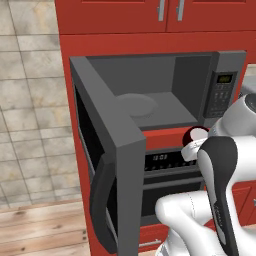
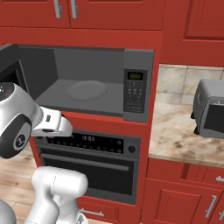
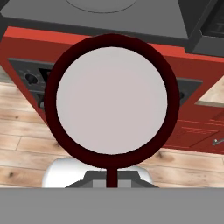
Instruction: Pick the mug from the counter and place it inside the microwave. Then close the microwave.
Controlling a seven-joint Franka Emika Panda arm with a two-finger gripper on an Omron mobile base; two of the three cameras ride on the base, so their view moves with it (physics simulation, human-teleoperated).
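From the left base view I see the mug (image 1: 196, 134) held up in the air at the gripper, just in front of the open microwave (image 1: 165, 90), below its floor edge, with the door (image 1: 107, 160) swung wide to the left.

From the right base view the microwave (image 2: 92, 83) cavity lies ahead of the arm; the counter (image 2: 186, 127) sits well off to the right.

In the hand view the jaws are pinched on the mug's handle, the mug's white inside facing me just beyond them.
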